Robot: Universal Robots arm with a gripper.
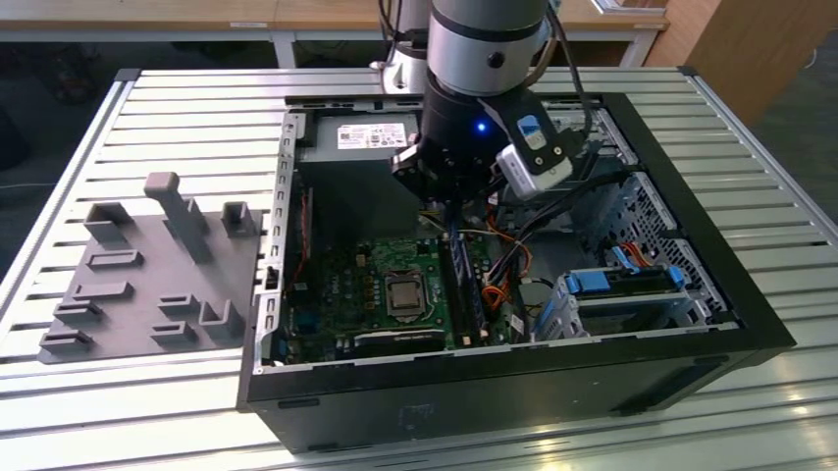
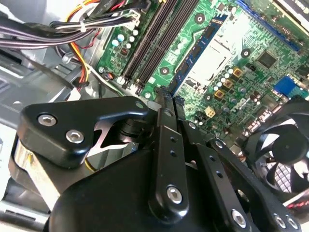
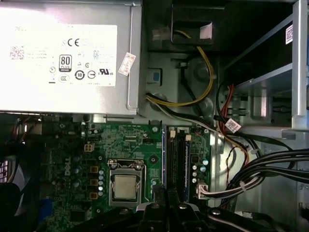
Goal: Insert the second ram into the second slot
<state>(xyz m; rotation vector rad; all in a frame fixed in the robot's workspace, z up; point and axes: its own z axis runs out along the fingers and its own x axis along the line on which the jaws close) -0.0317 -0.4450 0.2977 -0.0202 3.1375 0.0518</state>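
My gripper (image 1: 452, 218) reaches down into the open computer case (image 1: 314, 392), over the far end of the memory slots (image 1: 461, 294). In the second wrist view its black fingers (image 2: 163, 104) stand close together, shut on the second ram (image 2: 203, 46). This thin blue board with dark chips runs out from between the fingertips, along the motherboard between the processor socket (image 2: 212, 60) and two dark slots (image 2: 154, 38). In the first wrist view the gripper (image 3: 169, 192) sits at the near end of the slots (image 3: 176, 159). I cannot tell how deep the ram sits.
The power supply (image 3: 63, 53) fills the case's far end. Cable bundles (image 2: 58, 29) run beside the slots, and a fan (image 2: 280, 145) lies on the socket's other side. Blue drive-bay clips (image 1: 629, 280) sit at the exterior view's right. A grey fixture tray (image 1: 144, 285) lies outside the case.
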